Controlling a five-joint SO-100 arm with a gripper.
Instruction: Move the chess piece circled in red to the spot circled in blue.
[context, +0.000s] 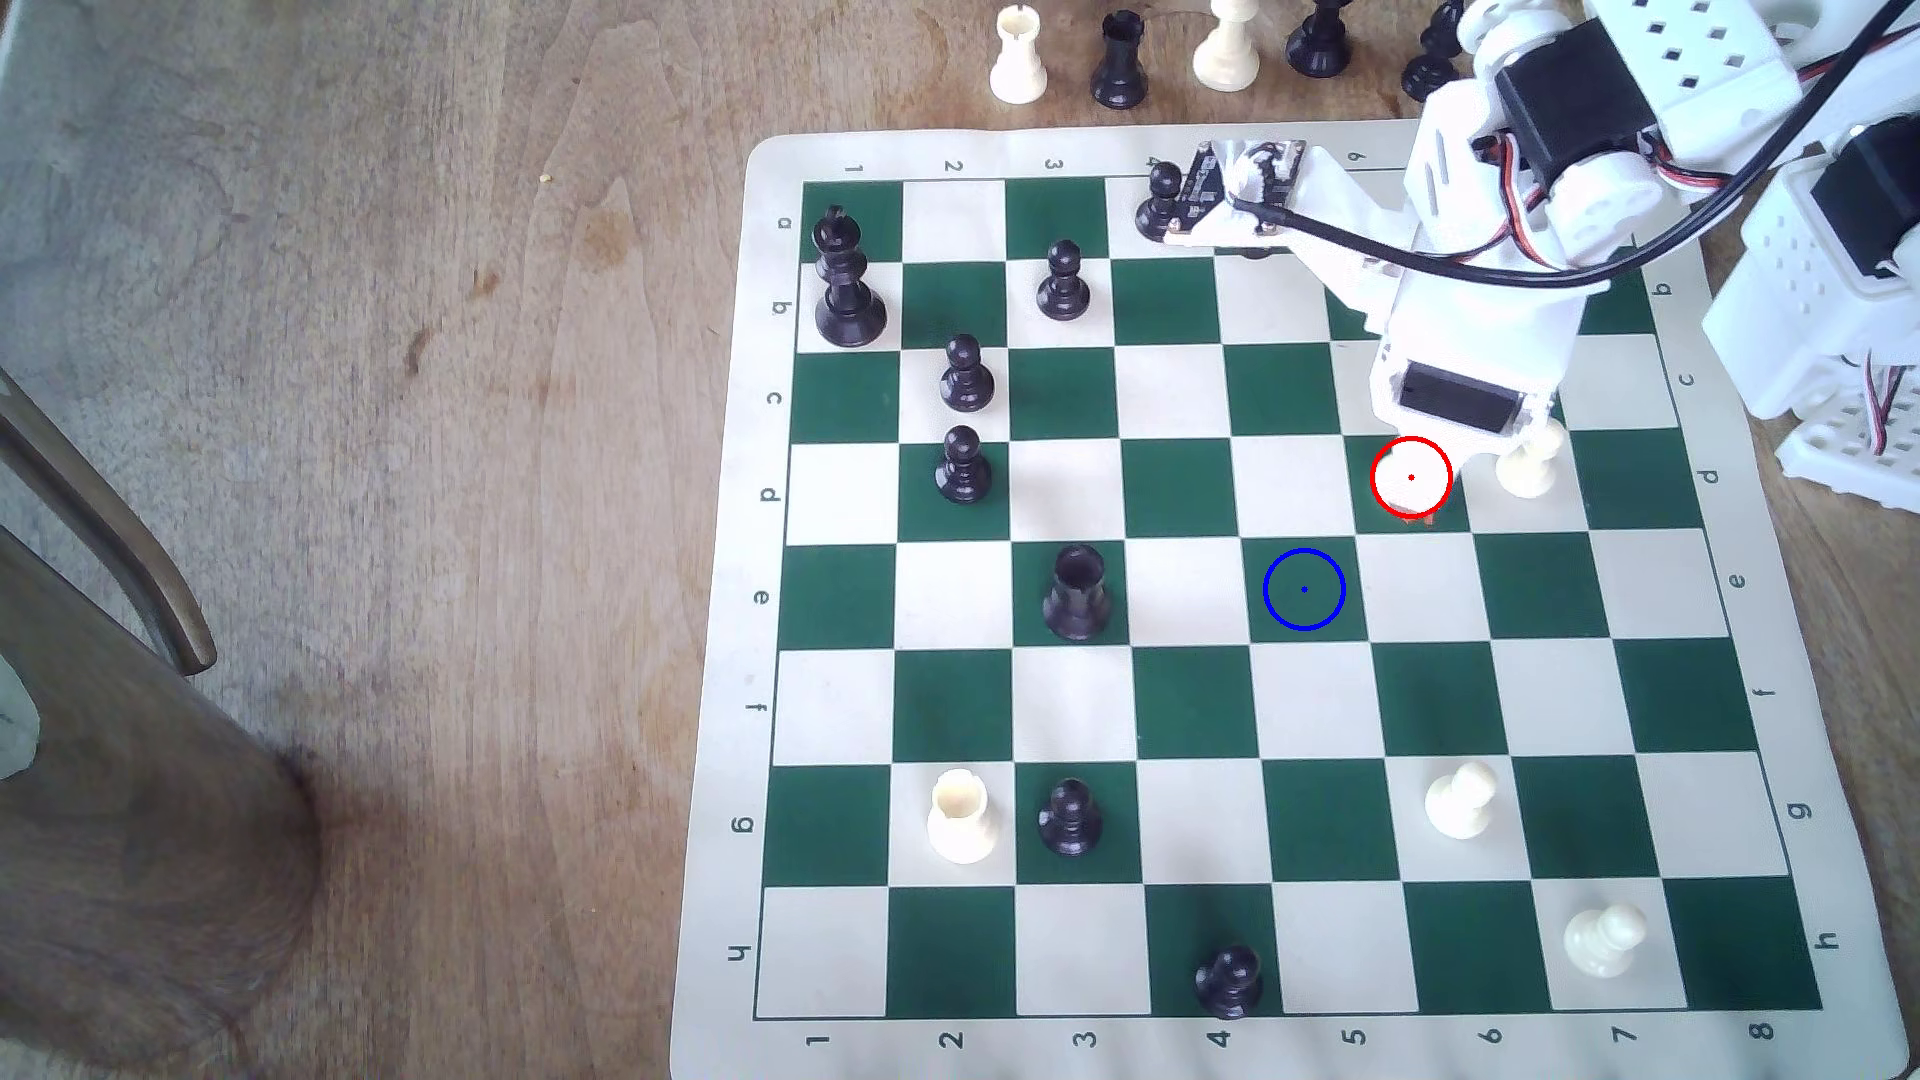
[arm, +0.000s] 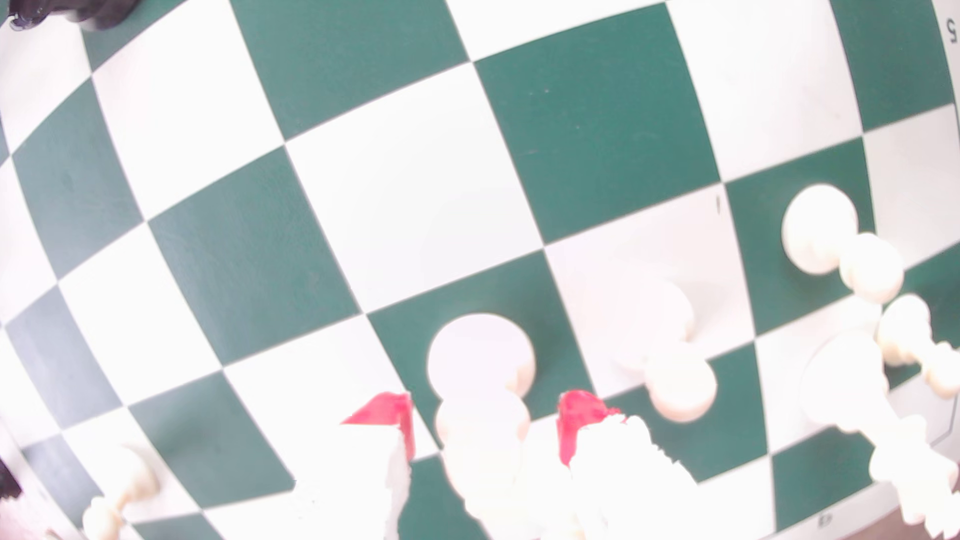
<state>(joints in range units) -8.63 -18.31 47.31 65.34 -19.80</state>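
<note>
The chess piece circled in red (arm: 480, 363) is a tall cream-white piece standing on a dark green square. My gripper (arm: 483, 423) is open, and its red-tipped fingers (arm: 387, 413) stand on either side of the piece with a narrow gap on each side. In the exterior view the gripper (context: 1413, 504) hangs over the red ring and covers most of the piece. The spot circled in blue (context: 1304, 589) is a bare green square, one square diagonally toward the exterior view's lower left of the red ring.
A white pawn (context: 1527, 467) stands one square to the exterior view's right of the gripper. A black rook (context: 1075, 592) shares the blue spot's row, two squares to its left. More white pawns (context: 1460, 798) and a white rook (context: 961, 815) stand nearer the front. Spare pieces (context: 1117, 62) stand beyond the chessboard (context: 727, 644).
</note>
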